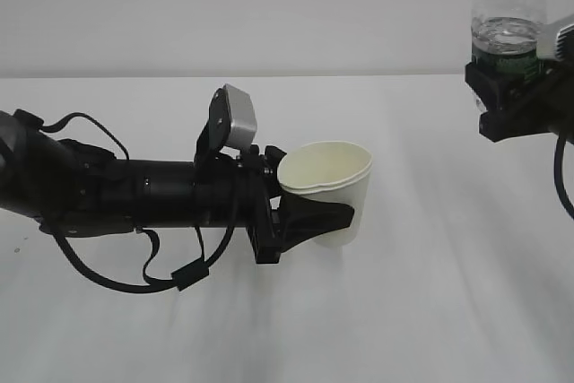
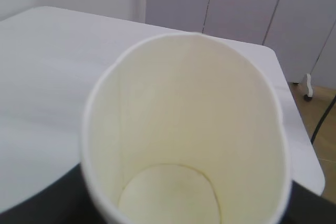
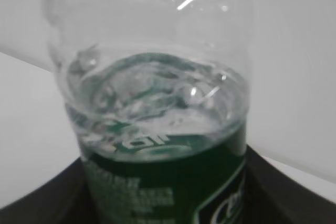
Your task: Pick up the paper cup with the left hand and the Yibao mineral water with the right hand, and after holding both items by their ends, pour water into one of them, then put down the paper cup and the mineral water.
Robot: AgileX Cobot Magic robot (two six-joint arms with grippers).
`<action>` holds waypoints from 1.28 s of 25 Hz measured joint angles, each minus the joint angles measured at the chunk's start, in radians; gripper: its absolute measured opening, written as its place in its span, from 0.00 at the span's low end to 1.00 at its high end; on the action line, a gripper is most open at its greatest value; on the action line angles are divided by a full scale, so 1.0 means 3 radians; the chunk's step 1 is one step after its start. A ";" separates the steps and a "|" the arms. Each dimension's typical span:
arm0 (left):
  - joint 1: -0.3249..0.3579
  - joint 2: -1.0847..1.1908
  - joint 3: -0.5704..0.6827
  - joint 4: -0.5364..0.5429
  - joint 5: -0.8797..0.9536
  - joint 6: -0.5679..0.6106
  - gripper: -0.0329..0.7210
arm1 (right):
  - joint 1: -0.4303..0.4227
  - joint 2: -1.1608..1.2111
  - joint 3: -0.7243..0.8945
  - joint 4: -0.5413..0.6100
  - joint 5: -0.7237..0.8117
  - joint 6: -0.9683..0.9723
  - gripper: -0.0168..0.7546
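Fig.: both pick-ups done, pour not yet begun. The left hand (image 1: 314,221) grips the paper cup (image 1: 330,187), fingers clamped on its lower wall w/ the cup leaning back a little just ahead of the wrist, clear of the table (image 1: 269,329). The right hand (image 1: 516,87) is closed on the Yibao mineral water (image 1: 508,15) at the label band, bottle upright above the fingers, top cut off by the frame edge. Bottle is higher than the cup and well apart from it, off toward the right hand's side; slight tilt on the cup, none on the bottle. Left to do: bring the two together, tip the bottle over the cup, then set both down.

Cup: white outside, cream inside, rolled rim squeezed slightly out of round by the grip; left wrist view shows a dry, empty bottom. Bottle: clear, ribbed, dark green label w/ white print; water stands a little above the label's top edge and the surface looks rippled in the right wrist view, though that view is blurred, so possibly only glare.
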 joint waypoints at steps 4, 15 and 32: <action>0.0000 0.0000 0.0000 0.0000 0.0000 -0.0014 0.64 | 0.0000 -0.0119 0.0000 -0.0028 0.0180 0.0021 0.62; 0.0000 0.0000 0.0000 0.0000 -0.0010 -0.0014 0.63 | 0.0000 -0.0242 0.0006 -0.0145 0.0343 0.0034 0.62; 0.0000 0.0000 0.0000 0.0000 -0.0025 -0.0014 0.63 | 0.0000 -0.0242 0.0006 -0.0151 0.0050 -0.0030 0.62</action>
